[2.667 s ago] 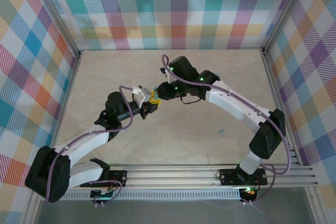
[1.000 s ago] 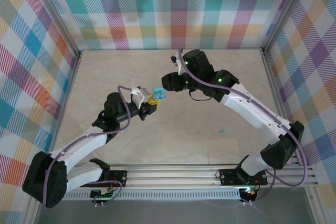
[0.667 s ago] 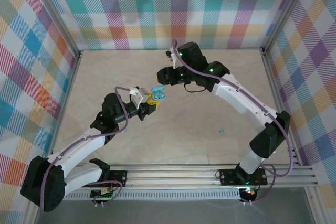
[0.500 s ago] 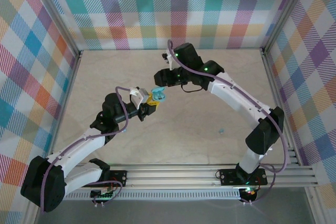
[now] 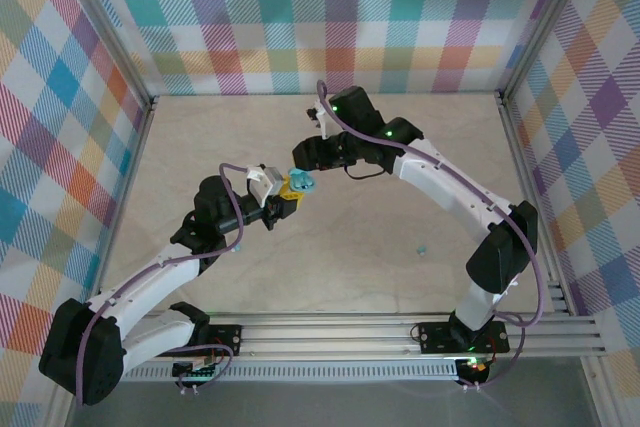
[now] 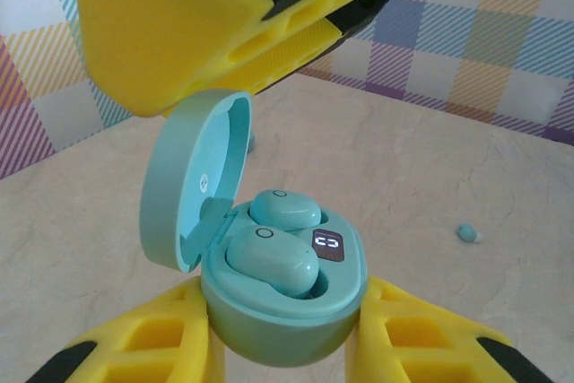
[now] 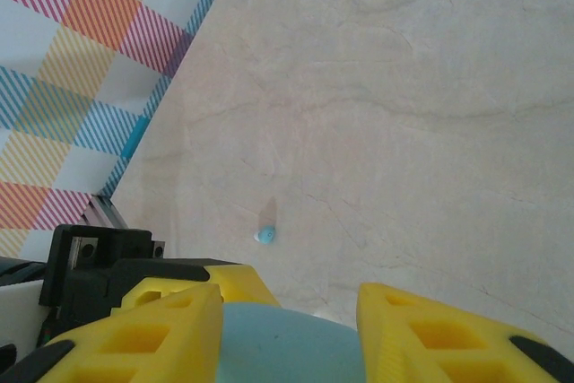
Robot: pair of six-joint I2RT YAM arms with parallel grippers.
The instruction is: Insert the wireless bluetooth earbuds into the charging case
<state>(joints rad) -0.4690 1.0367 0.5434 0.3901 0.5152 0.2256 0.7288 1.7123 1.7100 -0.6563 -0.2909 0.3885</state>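
From above, the left end effector [image 5: 290, 193] sits left of centre over the surface [image 5: 350, 277], clamped on the charging case [image 5: 299, 183], which reads there as a small pale blue spot. The left wrist view gives the detail. The left end effector [image 6: 282, 340] grips the case body [image 6: 278, 316] between its yellow fingers [image 6: 148, 352], with the opening facing up. The lid [image 6: 193, 177] is hinged on the left and stands open, nearly upright. Two earbuds [image 6: 272, 258] lie seated side by side in the case, their long axes running from upper left to lower right.

The right end effector [image 5: 304, 161] hangs just above the case, and one of its fingers [image 6: 197, 24] touches the lid's top edge. In its own view, the right end effector [image 7: 287, 300] has a pale teal dome between its fingers [image 7: 157, 334]. I cannot tell whether they clamp it.

A loose earbud [image 5: 421, 248] lies on the surface well to the right, small in the left wrist view [image 6: 466, 232] [image 7: 265, 236].
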